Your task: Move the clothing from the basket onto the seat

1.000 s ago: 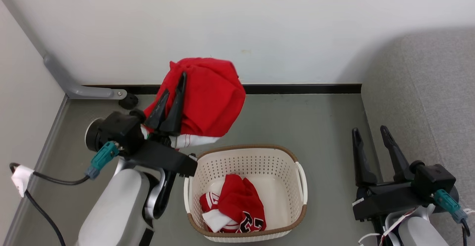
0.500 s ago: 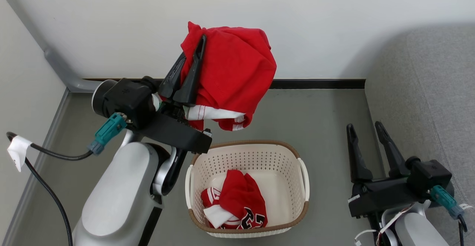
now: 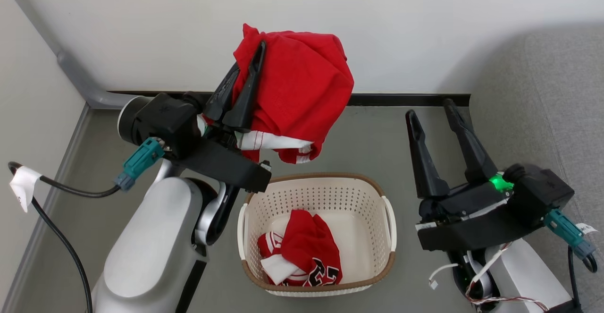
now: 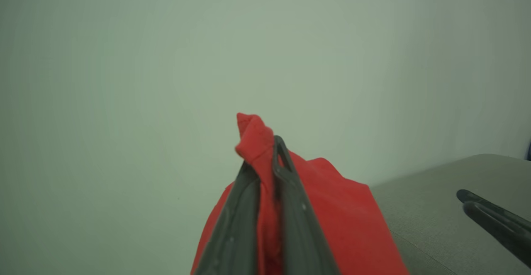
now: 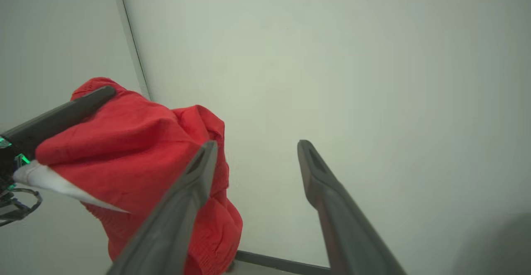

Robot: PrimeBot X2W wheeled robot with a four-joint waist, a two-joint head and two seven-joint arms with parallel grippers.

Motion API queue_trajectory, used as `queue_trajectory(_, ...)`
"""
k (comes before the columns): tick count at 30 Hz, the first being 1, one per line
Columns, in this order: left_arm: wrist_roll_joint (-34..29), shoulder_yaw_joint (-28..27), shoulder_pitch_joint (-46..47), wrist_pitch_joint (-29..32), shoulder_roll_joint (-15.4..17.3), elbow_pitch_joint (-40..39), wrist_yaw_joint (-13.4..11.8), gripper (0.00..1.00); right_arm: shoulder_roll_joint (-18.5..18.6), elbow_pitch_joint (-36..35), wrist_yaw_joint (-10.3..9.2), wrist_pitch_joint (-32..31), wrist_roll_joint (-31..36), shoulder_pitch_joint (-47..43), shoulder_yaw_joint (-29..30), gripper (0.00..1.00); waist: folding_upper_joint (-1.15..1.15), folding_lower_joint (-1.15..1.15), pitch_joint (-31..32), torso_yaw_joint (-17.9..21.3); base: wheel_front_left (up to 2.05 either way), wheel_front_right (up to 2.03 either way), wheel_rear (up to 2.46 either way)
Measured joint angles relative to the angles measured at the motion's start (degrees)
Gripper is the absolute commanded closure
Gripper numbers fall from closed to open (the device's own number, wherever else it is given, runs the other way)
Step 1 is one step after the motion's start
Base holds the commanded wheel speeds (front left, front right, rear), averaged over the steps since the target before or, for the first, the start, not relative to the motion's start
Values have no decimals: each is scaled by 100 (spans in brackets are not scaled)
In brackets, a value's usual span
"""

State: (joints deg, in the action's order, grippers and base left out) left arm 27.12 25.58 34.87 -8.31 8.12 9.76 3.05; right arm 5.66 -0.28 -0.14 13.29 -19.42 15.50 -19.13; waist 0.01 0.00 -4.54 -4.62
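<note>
Above the far left corner of the basket (image 3: 321,177), the plain red garment (image 3: 302,91) is held in the air by the left hand (image 3: 247,55), whose two dark fingers are pressed together on a fold of the cloth. The garment is bunched over the fingers and hangs down on their right side. Its white trim is shown at the lower edge, clear of the brown rim. In the left wrist view the left hand (image 4: 263,154) is seen clamped on the plain red garment (image 4: 344,208), a peak of which is pushed up past the fingertips against the pale wall.

The basket is stood on the grey-green floor (image 3: 377,148). Inside it the jersey (image 3: 306,256) is left crumpled against the near left wall. Black white-edged numerals and white panels can be made out on it.

To the right of the basket, the right hand (image 3: 429,107) is held above the floor with its fingers spread well apart. Its tips are pointed toward the black skirting (image 3: 401,99) at the foot of the wall (image 3: 377,29). In the right wrist view the right hand (image 5: 258,144) is shown with the same wide gap, and the plain red garment (image 5: 137,142) is partly hidden behind one of its fingers.

The seat (image 3: 542,105) is found at the right edge of the head view, just beside the right hand and well apart from the held garment.
</note>
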Motion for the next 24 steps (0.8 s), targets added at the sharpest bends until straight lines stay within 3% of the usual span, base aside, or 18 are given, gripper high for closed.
queue_trajectory(8,-1,59,50,42,-20,0,2,100,-105,-258,330,41,-326,414,-296,0,0,0,-56,-43,0,0,0)
queue_trajectory(18,-25,232,283,115,-157,-59,49,100,-164,298,419,-115,-793,766,-524,0,0,0,-182,-226,0,0,0)
queue_trajectory(24,-48,300,386,115,-210,-64,57,100,-177,728,528,-323,-1433,917,-750,0,0,0,-258,-363,0,0,0)
